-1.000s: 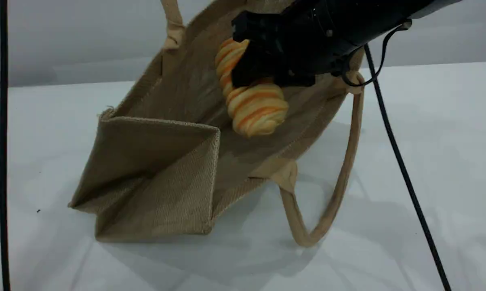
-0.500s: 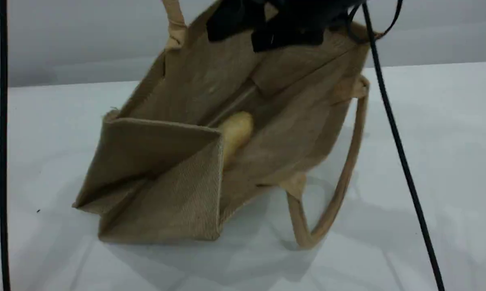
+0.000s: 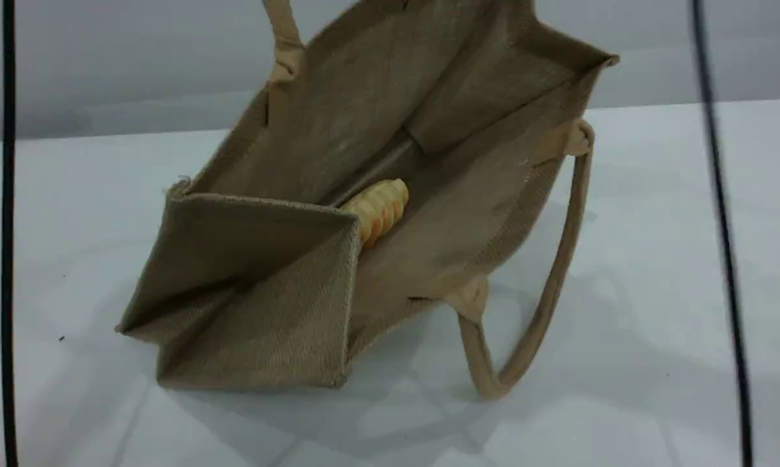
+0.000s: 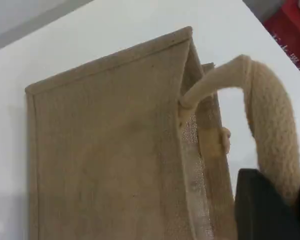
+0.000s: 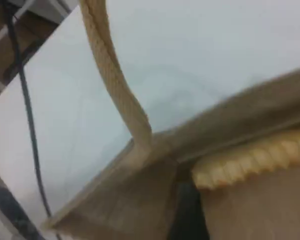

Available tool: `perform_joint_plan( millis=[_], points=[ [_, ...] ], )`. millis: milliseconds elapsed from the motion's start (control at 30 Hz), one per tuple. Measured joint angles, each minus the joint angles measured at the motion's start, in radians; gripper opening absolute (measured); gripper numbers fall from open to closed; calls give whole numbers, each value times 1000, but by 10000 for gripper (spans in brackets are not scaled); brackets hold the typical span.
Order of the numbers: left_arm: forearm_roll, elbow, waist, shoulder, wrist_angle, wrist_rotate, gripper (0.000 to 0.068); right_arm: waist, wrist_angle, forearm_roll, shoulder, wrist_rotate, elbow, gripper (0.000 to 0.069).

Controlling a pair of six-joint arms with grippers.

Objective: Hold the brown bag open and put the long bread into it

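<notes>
The brown bag (image 3: 312, 285) stands tilted on the white table with its mouth wide open toward the camera. The long bread (image 3: 380, 206) lies loose deep inside it, half hidden behind the folded near side; the right wrist view shows the ridged long bread (image 5: 250, 160) from above the rim. My left gripper (image 4: 285, 200) is shut on the beige handle (image 4: 267, 110), holding that side up; in the scene view this handle (image 3: 283, 39) runs out of the top edge. My right gripper is out of the scene view and holds nothing.
The second handle (image 3: 545, 292) hangs down the bag's right side onto the table (image 3: 655, 324). Black cables hang at the far left (image 3: 6, 233) and at the right (image 3: 720, 194). A red object (image 4: 292, 27) lies beyond the table's edge.
My right gripper let go of the long bread, which dropped into the bag, and the arm rose out of the top of the scene view. The bag's mouth stayed at about the same height.
</notes>
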Motion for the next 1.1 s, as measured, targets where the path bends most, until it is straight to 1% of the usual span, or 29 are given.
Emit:
perform_joint_plan(
  millis=[133, 300, 367, 467, 600, 700, 867, 1000, 1100],
  points=[
    [1, 0, -35, 37, -2, 34, 83, -45, 71, -96, -118, 102, 1, 488],
    [19, 1, -87, 97, -2, 37, 83, -45, 126, -195, -265, 190, 1, 488],
    [39, 1, -95, 124, -15, 36, 83, -45, 155, -244, -318, 241, 1, 488],
    [34, 1, -95, 169, -45, 34, 83, -45, 198, -328, -397, 319, 1, 488],
    [22, 1, -113, 230, -43, 34, 83, -45, 234, -456, -499, 431, 1, 488],
    [27, 1, -132, 269, -42, 32, 83, -45, 261, -540, -568, 505, 0, 488],
    [31, 1, -135, 314, -24, 32, 84, -45, 347, -629, -666, 593, 0, 488],
    [33, 1, -138, 338, -14, 32, 110, -45, 431, -696, -731, 649, 0, 488],
    [26, 1, -153, 357, -21, 32, 170, -45, 475, -748, -772, 689, 0, 488]
  ],
)
